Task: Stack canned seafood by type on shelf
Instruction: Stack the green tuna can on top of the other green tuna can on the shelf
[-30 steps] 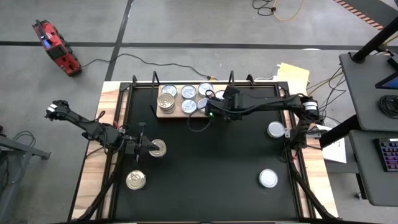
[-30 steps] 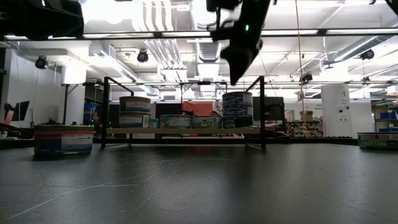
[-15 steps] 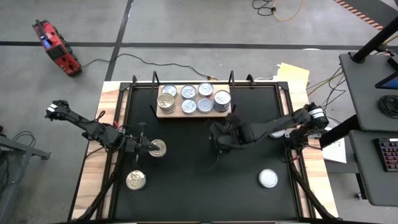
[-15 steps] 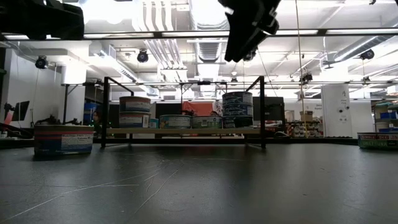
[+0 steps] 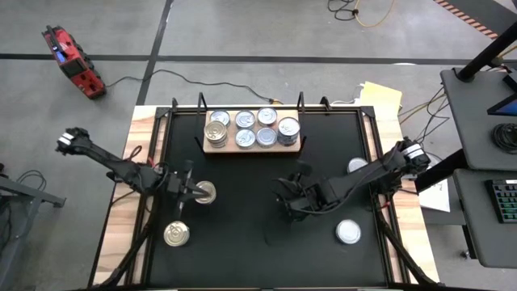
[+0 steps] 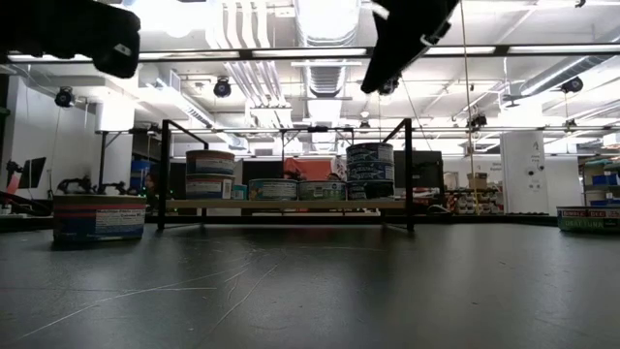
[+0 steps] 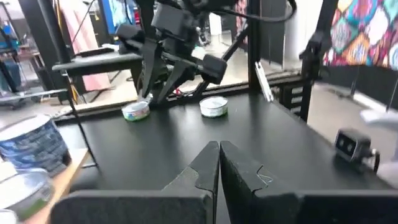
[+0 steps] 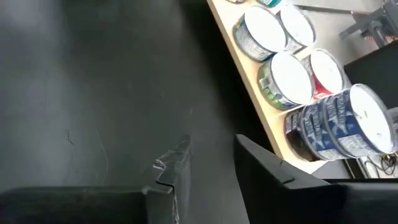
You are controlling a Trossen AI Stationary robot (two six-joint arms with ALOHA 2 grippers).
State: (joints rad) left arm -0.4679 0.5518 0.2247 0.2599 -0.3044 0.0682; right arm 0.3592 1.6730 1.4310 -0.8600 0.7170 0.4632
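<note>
Blue-labelled cans [image 5: 252, 128] on shelf [image 5: 213, 148], print unreadable. Left gripper [image 7: 219, 163] jaws closed, empty; right gripper [image 8: 208, 163] jaws narrowly parted, empty.

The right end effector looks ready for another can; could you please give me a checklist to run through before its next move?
1. Right end effector empty: ok, nothing shows between its parted fingers.
2. Right end effector clear of the shelf: ok, it is over bare table.
3. Silver can upright and unobstructed: ok.
4. Second silver can free to grasp: cannot tell, the right arm partly covers it.
5. Left end effector out of the way: ok, shut, beside the gold can on the far side.
</note>
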